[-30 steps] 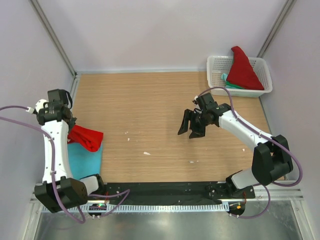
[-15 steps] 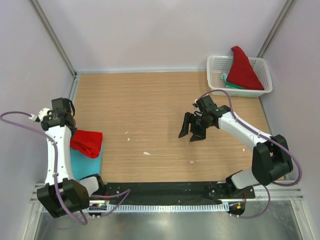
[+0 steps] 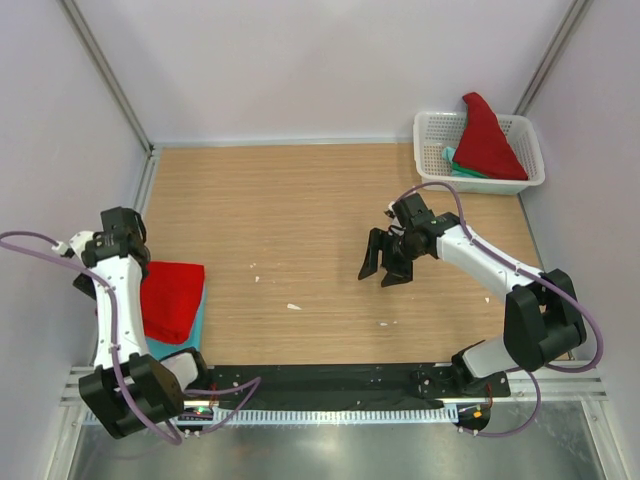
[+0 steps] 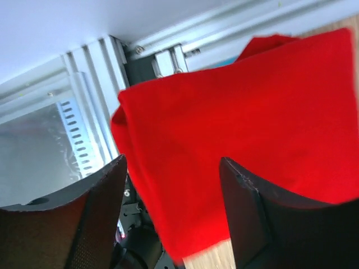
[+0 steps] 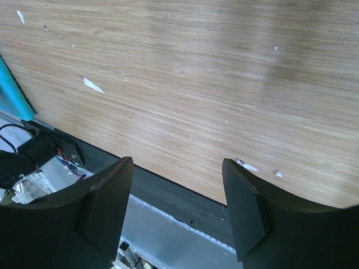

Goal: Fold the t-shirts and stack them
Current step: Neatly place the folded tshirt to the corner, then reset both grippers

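A folded bright red t-shirt [image 3: 172,298] lies at the table's left edge on top of a light blue t-shirt [image 3: 200,318], of which only a strip shows. My left gripper [image 4: 174,213] hangs open just above the red cloth, which fills the space under its fingers without being pinched. Over bare wood at mid-table my right gripper [image 3: 385,260] is open and empty. Another red t-shirt [image 3: 487,135] stands heaped in the basket at the back right, over a teal-green t-shirt [image 3: 462,168].
The white lattice basket [image 3: 428,145] sits in the back right corner against the wall. A black strip and metal rail [image 3: 330,385] run along the near edge. Small white flecks [image 3: 293,306] dot the wood.
My left gripper has opened and let go of the red t-shirt, which dropped from a hanging bunch to lie flat on the blue one. The right arm barely moved.
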You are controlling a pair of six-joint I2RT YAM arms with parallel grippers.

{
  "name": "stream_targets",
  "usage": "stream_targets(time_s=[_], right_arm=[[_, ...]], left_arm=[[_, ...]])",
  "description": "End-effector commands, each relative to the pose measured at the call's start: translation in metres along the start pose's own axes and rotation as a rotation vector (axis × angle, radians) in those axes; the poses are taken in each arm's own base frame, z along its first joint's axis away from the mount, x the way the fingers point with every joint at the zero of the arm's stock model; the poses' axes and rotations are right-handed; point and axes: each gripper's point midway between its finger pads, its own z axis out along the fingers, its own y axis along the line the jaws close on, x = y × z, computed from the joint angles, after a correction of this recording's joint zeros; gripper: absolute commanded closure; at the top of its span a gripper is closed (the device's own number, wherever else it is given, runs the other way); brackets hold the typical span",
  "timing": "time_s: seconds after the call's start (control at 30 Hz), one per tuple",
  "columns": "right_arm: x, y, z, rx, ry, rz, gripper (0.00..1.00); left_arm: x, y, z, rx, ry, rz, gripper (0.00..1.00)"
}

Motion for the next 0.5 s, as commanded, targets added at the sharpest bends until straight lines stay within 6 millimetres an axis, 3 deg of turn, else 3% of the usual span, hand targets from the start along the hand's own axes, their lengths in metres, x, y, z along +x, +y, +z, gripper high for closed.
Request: stream_targets(time_s=[0.0, 0.07, 0.1, 0.23, 0.3, 0.47], right_arm=[[0.001, 0.005, -0.009, -0.018, -0.018, -0.04, 0.29], [0.0, 0.003, -0.01, -0.016, -0.02, -0.041, 0.29], [0.0, 0.002, -0.01, -0.012, -0.017, -0.036, 0.29], [-0.004, 0.003, -0.009, -0.016, -0.02, -0.024, 0.29], [-0.004, 0.003, -0.007, -0.021, -0.016, -0.008, 0.29], [-0.005, 0.005, -0.009, -0.032, -0.026, 0.007, 0.29]], left_arm=[[-0.047, 0.014, -0.024, -0.043, -0.114, -0.104, 0.31], [-0.056, -0.006, -0.043, 0.069, -0.089, -0.146, 0.18], [-0.068, -0.021, -0.063, 0.157, -0.105, -0.199, 0.01], [-0.058, -0.088, -0.111, 0.461, -0.091, -0.22, 0.0], [-0.032, -0.125, -0.127, 0.557, -0.049, -0.139, 0.0], [0.039, -0.193, -0.174, 0.779, 0.038, 0.111, 0.06]])
